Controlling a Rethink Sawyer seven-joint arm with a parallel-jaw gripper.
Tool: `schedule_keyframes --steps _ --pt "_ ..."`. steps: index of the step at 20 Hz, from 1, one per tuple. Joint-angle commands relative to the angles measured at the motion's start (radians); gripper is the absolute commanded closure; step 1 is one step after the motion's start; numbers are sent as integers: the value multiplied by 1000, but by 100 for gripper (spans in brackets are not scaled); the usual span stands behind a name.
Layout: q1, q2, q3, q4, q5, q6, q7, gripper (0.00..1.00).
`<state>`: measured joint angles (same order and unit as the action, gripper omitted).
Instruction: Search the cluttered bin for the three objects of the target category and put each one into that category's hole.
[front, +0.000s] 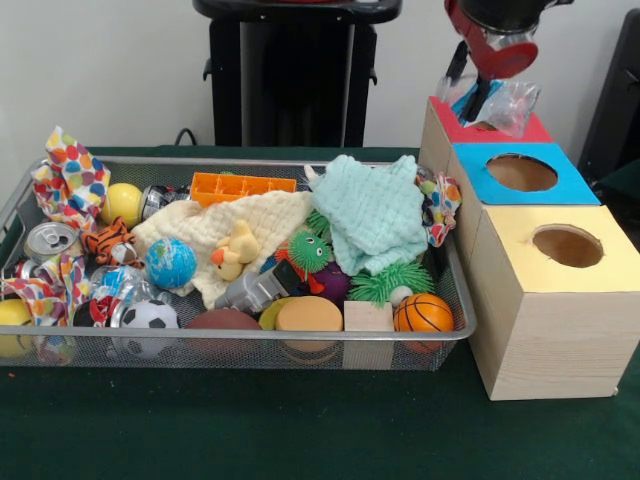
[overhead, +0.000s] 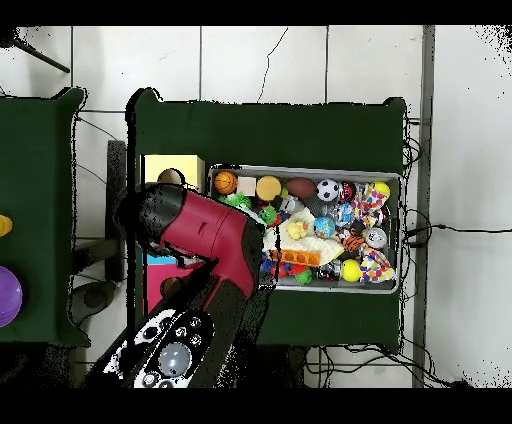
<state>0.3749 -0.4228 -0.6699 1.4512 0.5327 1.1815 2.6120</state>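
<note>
My gripper (front: 478, 100) hangs over the red-topped box (front: 527, 131) at the far right, its dark fingers wide apart in a crumpled clear plastic bag (front: 508, 105) that touches the box top. That box's hole is partly hidden by the bag. In front of it stand a blue-topped box (front: 478, 170) and a yellow-topped box (front: 520, 232), each with a round open hole. The wire bin (front: 240, 350) is full of balls, cans, cloths and toys. In the overhead view the red arm (overhead: 215, 235) covers the gripper and most of the boxes; the yellow box (overhead: 160, 165) and the bin (overhead: 393, 232) show.
In the bin lie a mint cloth (front: 375, 210), a cream cloth (front: 235, 225), an orange tray (front: 240, 186), a basketball (front: 423, 313), a globe ball (front: 171, 263) and a can (front: 50, 240). A purple object (overhead: 8, 297) sits on a second green table.
</note>
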Motion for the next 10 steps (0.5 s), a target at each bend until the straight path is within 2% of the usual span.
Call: schedule_keyframes --steps 1,6,10 --pt "31 29 20 -9 -1 58 355 100" --pt "40 82 38 -16 33 -13 390 100" --pt "40 87 52 -16 56 -35 402 100"
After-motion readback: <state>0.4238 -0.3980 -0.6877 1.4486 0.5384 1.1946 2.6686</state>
